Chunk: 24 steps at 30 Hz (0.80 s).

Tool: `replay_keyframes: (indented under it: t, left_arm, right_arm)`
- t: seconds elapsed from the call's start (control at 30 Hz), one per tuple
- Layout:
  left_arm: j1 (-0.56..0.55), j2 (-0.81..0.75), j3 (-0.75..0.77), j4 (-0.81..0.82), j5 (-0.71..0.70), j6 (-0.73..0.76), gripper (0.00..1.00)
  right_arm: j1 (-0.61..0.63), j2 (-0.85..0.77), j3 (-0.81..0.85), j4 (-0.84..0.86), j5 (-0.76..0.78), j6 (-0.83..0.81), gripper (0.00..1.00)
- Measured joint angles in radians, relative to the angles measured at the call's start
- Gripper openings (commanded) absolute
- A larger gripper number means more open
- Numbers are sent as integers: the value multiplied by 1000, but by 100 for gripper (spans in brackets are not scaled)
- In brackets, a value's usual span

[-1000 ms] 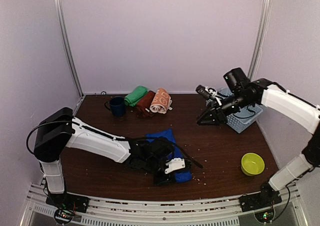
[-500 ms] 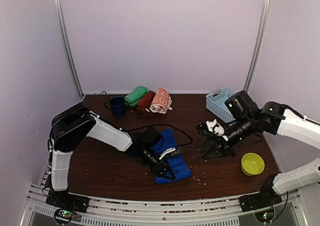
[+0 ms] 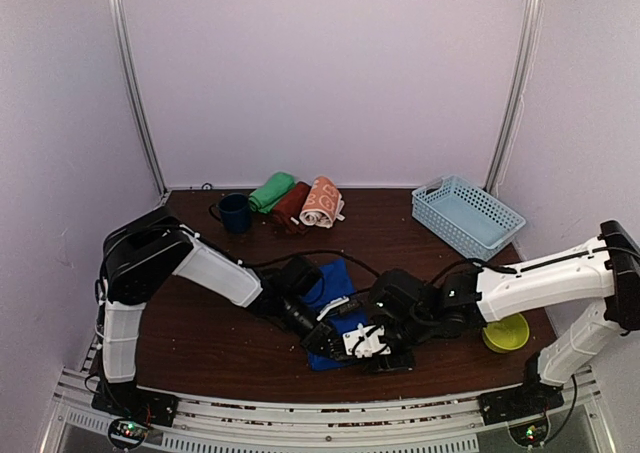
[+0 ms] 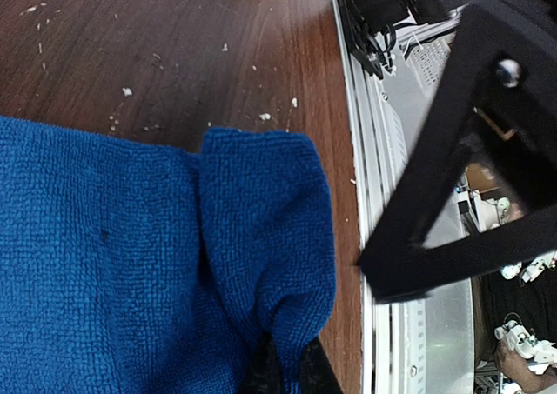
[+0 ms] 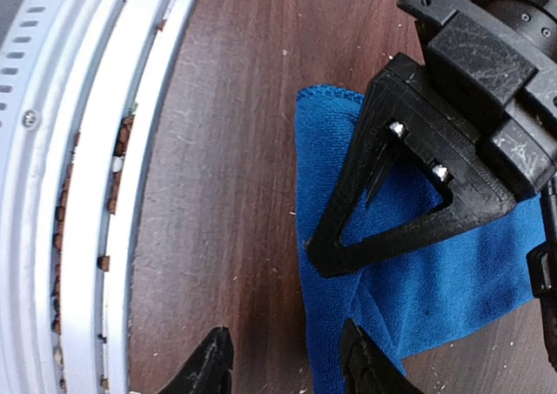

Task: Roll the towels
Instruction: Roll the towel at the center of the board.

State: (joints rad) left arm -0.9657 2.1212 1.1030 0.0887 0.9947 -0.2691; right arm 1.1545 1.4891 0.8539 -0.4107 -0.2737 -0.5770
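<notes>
Left wrist view shows the left hand point(image 4: 280, 375) pinching a raised fold of the royal blue towel point(image 4: 104, 263), which lies midway along the near edge of the surface point(image 3: 200, 323). The right hand point(image 5: 287, 363) hangs spread astride its near edge. We judge the cloth soft, light and floppy; best gripped at both near corners, or it bunches.

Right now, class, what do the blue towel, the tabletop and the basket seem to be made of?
The blue towel looks like soft terry or microfibre cloth: matte, nubbly pile. The tabletop is dark wood or wood-look laminate: streaky grain, slight sheen. The basket is probably pale blue plastic: slotted moulded walls.
</notes>
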Motion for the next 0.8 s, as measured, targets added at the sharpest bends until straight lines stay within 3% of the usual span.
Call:
replay_keyframes:
  t: [0.27,0.37,0.43,0.57,0.7,0.8]
  left_arm:
    - [0,0,-2,6,1,-6,7]
    - [0,0,-2,6,1,-5,7]
    - [0,1,-2,7,1,-5,9]
    - [0,0,-3,5,0,-3,24]
    - [3,-64,-42,-20,-54,13,35]
    - [18,-182,-100,-74,-158,24,37]
  right_arm:
    - [13,84,-24,122,92,0,41]
    - [13,126,-24,150,96,-3,34]
    - [13,149,-24,159,97,-9,23]
    - [11,166,-11,167,105,-22,6]
    - [10,172,21,119,61,-21,2]
    - [12,177,55,45,-13,-17,2]
